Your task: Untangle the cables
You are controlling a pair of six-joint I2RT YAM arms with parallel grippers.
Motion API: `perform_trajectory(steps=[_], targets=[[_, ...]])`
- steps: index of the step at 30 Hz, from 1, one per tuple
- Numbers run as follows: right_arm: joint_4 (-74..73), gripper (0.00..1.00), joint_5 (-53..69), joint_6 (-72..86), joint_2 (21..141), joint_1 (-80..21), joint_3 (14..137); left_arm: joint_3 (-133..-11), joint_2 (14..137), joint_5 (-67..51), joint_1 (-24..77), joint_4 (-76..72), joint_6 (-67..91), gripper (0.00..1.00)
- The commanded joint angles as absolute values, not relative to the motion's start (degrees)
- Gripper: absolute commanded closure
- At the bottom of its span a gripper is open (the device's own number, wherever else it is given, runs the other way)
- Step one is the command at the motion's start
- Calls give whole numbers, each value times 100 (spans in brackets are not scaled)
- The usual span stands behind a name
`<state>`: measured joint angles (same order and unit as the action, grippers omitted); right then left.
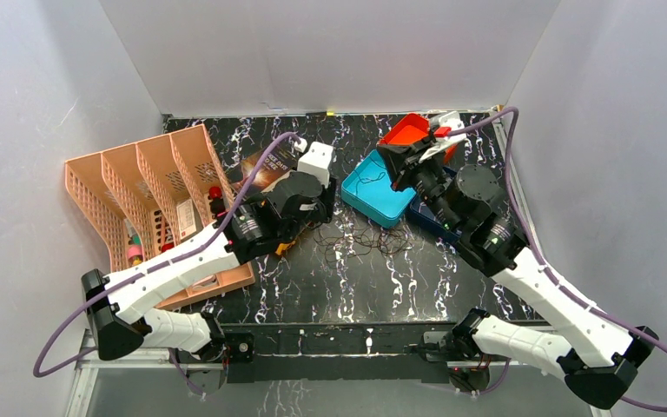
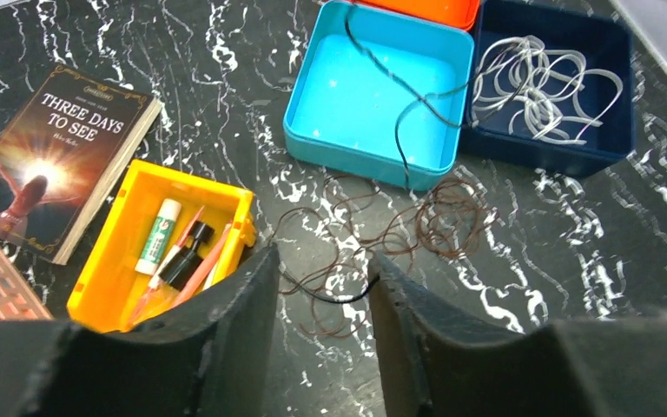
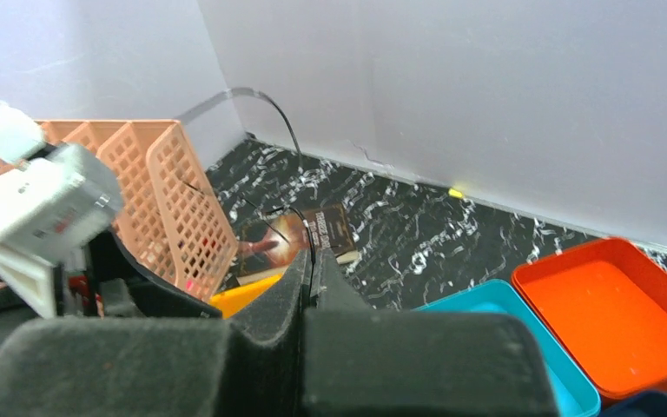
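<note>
A tangle of thin brown cables (image 2: pixel 417 228) lies on the black marble table (image 2: pixel 573 261), in front of a turquoise box (image 2: pixel 365 161). One black cable (image 2: pixel 399 130) runs out of that box, over its rim and down into the tangle. Its end spans the gap between my left gripper's (image 2: pixel 323 258) open fingers and touches the right one. Pale white cables (image 2: pixel 538 82) sit coiled in a dark blue box (image 2: pixel 556 156). My right gripper (image 3: pixel 313 259) hovers over the turquoise box (image 1: pixel 373 201), shut on a black cable (image 3: pixel 298 148) that arcs upward from its tips.
A yellow box (image 2: pixel 108 243) of pens and a book (image 2: pixel 52 156) lie left of the tangle. A peach slotted rack (image 1: pixel 139 200) stands at the far left and an orange tray (image 1: pixel 406 132) at the back, beside the right arm. White walls enclose the table.
</note>
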<state>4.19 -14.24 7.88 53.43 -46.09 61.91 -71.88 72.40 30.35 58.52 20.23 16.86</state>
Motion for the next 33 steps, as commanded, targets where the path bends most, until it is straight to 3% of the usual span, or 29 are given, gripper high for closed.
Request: perform_trajectory(steps=[1,14,20,25,33], targets=[[-12,100,-2080,929,5371,-4585,6579,-7194,6935,2946,5857,1529,1916,53],[-74,100,-3498,657,5852,-4448,6733,-6493,6354,2885,5854,1585,2172,31],[-280,100,-2895,1050,6218,-3694,6965,-6001,6043,2818,5856,1674,2504,20],[-308,100,-2388,1247,6549,-3088,7127,-5570,5885,2676,5854,1556,2760,3],[-165,100,-1978,1370,6988,-2577,7206,-5279,5740,2567,5854,1306,2821,2]])
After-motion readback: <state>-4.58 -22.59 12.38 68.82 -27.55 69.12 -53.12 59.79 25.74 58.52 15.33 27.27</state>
